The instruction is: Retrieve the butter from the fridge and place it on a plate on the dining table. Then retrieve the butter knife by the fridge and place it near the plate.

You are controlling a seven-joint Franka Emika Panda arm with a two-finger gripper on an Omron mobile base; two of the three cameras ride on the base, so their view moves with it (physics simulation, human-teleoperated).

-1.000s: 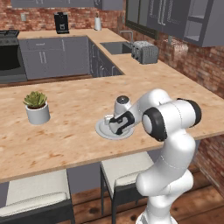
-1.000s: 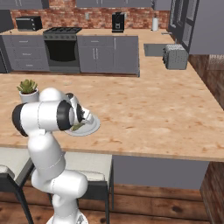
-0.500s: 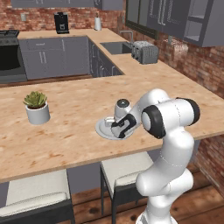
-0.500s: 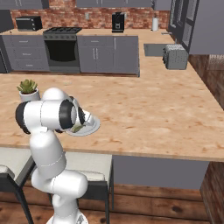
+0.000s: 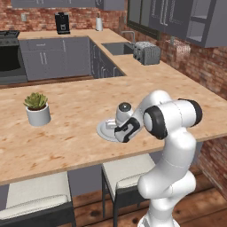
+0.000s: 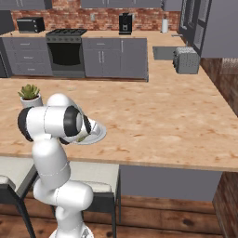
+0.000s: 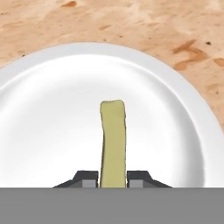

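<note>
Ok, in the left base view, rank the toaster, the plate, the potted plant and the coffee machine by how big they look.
1. plate and toaster, about alike
2. potted plant
3. coffee machine

The toaster and coffee machine stand farther off, so true sizes are unsure.

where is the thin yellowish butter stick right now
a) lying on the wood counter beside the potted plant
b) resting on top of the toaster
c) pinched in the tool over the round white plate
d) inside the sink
c: in the hand view the thin yellowish butter stick rises between the tool tips, shut on it, over the round white plate.
</note>
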